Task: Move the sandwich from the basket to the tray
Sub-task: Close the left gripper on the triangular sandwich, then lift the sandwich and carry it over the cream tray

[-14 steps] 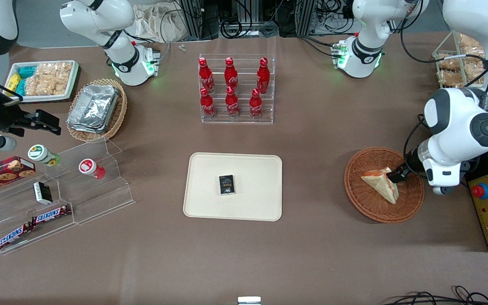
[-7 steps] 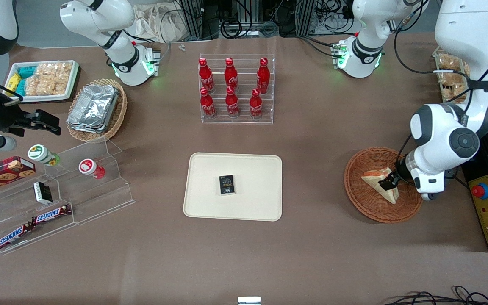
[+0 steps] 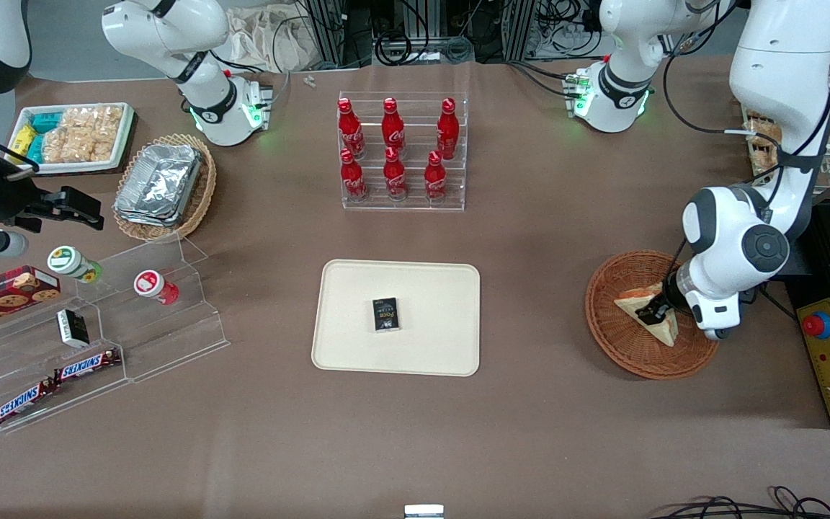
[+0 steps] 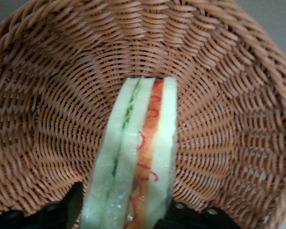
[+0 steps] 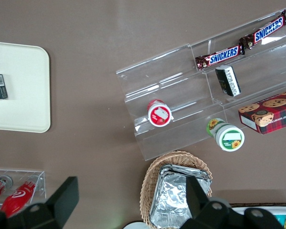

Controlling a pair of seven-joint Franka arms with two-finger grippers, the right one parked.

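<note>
My gripper [image 3: 654, 311] is down in the basket [image 3: 624, 346], its fingers [image 4: 71, 205] on either side of the sandwich [image 4: 133, 162], touching its bread faces. The tray [image 3: 357, 346] lies well away, toward the parked arm's end.

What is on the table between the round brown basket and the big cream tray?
Nothing: the front view shows only bare brown table between the basket and the tray. The gripper is at the sandwich.

front overhead; left wrist close above basket [image 4: 52, 95].
</note>
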